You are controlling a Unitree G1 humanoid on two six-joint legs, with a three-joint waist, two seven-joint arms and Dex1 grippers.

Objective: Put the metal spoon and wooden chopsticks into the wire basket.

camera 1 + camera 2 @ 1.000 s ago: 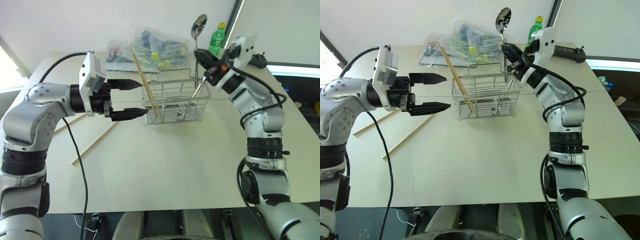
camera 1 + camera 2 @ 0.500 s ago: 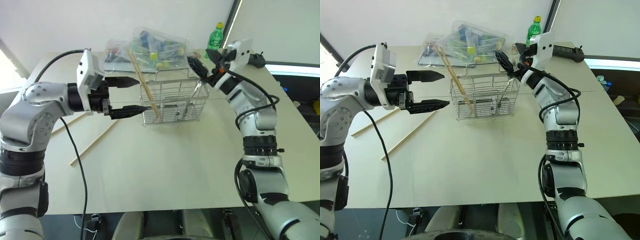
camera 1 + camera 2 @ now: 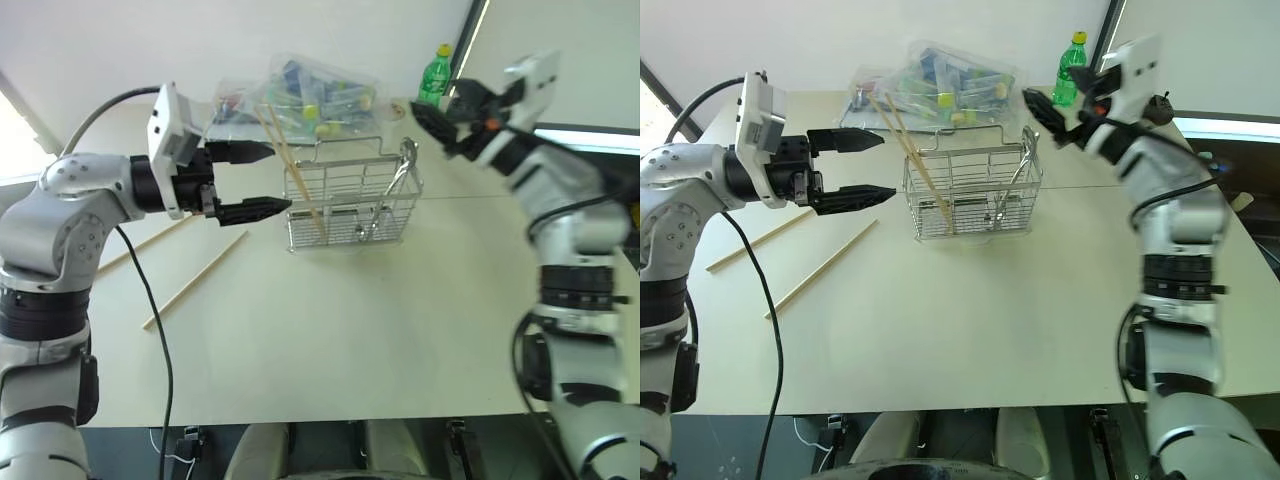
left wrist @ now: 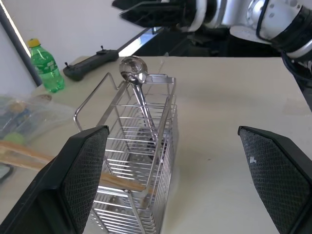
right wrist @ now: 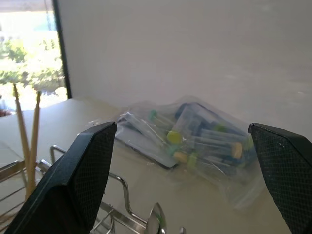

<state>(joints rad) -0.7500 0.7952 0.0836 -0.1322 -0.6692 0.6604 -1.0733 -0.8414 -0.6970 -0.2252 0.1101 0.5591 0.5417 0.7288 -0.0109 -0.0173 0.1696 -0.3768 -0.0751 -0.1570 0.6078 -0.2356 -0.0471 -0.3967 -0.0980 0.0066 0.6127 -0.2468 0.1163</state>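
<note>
Since a second ago the right gripper (image 3: 1048, 112) has let go of the spoon (image 3: 1012, 181) and pulled back up and to the right, away from the basket (image 3: 973, 193); its jaws now stand wide apart and hold nothing. That spoon now leans inside the basket at its right end, bowl up above the rim, handle down among the wires. It sits below and to the left of the right gripper, clear of the fingers. Two chopsticks (image 3: 911, 160) stand slanted in the basket's left part, tips resting on the bottom and tops leaning out past the rim toward the bag (image 3: 930, 85). Two more chopsticks (image 3: 820, 268) lie flat on the table (image 3: 970, 320), left of the basket and well apart from it, below the left arm. Just left of the basket hangs the left gripper (image 3: 865, 166), pointing at its left end with its jaws wide open and empty, fingertips near the wires but not touching. Behind the basket lies the clear bag of coloured items, and a green bottle (image 3: 1071, 63) stands at the far edge.
</note>
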